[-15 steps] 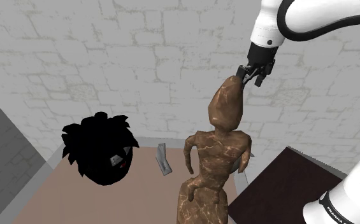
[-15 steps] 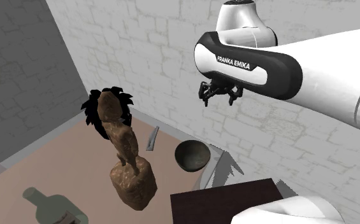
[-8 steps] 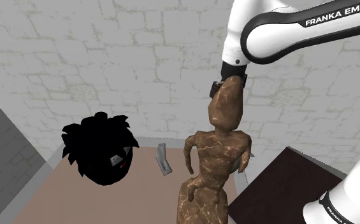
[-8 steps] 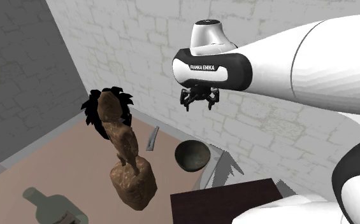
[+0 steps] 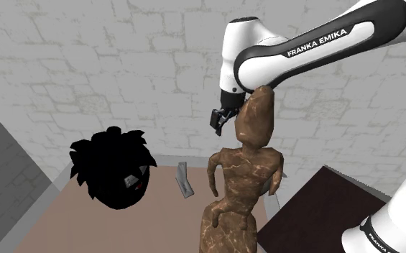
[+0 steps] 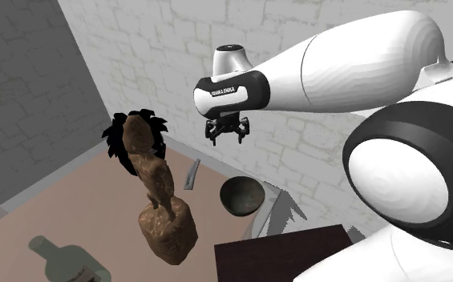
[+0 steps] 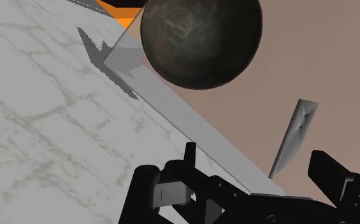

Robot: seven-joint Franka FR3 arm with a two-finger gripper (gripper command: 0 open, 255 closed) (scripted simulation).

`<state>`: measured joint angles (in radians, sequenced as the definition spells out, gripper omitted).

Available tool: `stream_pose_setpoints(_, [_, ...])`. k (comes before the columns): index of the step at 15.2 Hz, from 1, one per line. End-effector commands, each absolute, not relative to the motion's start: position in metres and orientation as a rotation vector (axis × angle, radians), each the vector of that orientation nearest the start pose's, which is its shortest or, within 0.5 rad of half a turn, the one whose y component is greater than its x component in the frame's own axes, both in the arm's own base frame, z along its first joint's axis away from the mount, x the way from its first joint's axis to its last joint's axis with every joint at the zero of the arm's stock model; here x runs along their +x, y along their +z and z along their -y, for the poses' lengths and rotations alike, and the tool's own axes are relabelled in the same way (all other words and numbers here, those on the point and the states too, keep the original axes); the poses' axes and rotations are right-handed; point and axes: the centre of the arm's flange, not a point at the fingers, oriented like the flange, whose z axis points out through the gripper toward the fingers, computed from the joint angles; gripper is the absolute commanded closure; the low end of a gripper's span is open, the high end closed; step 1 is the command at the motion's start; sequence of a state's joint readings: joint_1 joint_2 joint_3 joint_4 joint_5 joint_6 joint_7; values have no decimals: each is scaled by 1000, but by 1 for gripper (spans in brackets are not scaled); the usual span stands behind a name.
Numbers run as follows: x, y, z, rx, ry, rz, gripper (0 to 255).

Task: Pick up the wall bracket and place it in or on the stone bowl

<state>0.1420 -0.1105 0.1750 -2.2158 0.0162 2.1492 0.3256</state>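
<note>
The wall bracket (image 5: 185, 180) is a slim grey metal strip lying on the tan table top; it also shows as the bracket (image 6: 192, 174) and the bracket (image 7: 294, 137). The stone bowl (image 6: 242, 196) is dark, round and hollow, and stands by the table's corner near the wall; the bowl (image 7: 201, 41) lies to the right of the bracket. My gripper (image 5: 223, 118) hangs open high above the table, beside the statue's head. In the second exterior view the gripper (image 6: 226, 132) is above and between bracket and bowl. The gripper (image 7: 258, 168) holds nothing.
A tall brown stone statue (image 5: 244, 180) stands between the shoulder camera and the bowl. A black spiky object (image 5: 111, 169) sits at the table's far left. A pale bottle (image 6: 64, 256) lies near the front. White brick walls close two sides; the dark stand (image 5: 323, 208) is at lower right.
The arm has swung toward the shoulder view's left. The gripper went from right of the statue's head to its left side and sank a little, staying open.
</note>
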Motion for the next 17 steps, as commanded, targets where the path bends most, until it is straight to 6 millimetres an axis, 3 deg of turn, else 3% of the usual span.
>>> stream_pose_setpoints(1, [497,412,-182,-3126,-53,-4,0])
stream_pose_setpoints(15, [569,307,-314,-3077,33,161,0])
stream_pose_setpoints(17, [569,300,-316,-3076,34,163,0])
